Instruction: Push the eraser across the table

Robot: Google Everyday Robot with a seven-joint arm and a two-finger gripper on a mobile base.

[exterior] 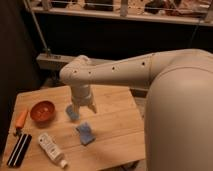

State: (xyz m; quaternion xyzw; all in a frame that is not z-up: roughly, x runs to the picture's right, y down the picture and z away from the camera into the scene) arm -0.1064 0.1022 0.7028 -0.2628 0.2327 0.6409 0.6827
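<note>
The eraser (19, 149) is a long black block with a pale stripe, lying at the front left corner of the table (112, 125), close to the left edge. My gripper (82, 108) hangs from the white arm over the middle of the table, pointing down, well to the right of the eraser. It has a small blue sponge piece (72, 113) on its left finger. The white tube (51, 149) lies between the eraser and the gripper.
A red bowl (42, 111) sits at the left, with an orange carrot-like object (21, 119) beside it. A second blue sponge piece (85, 133) lies in front of the gripper. My large white arm covers the right side. A dark railing stands behind the table.
</note>
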